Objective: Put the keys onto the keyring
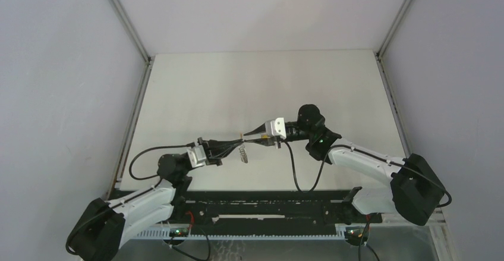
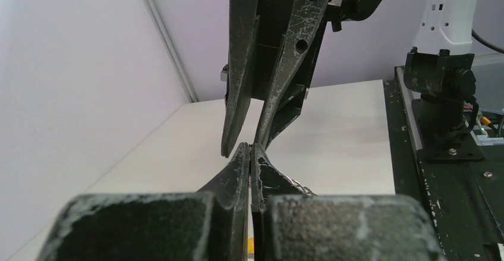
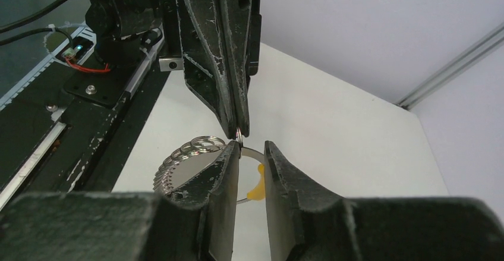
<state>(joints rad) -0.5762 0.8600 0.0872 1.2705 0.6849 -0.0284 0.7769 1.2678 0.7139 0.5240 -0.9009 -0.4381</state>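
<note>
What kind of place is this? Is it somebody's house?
Most likely a robot lab test booth, not a house: a white table, plain walls with metal frame posts, and robot arms bolted to a black rail.

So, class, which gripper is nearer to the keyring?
Left. The left gripper is shut on the keyring, pinching its rim; the right gripper is open, a finger either side of that rim, not closed on it.
</note>
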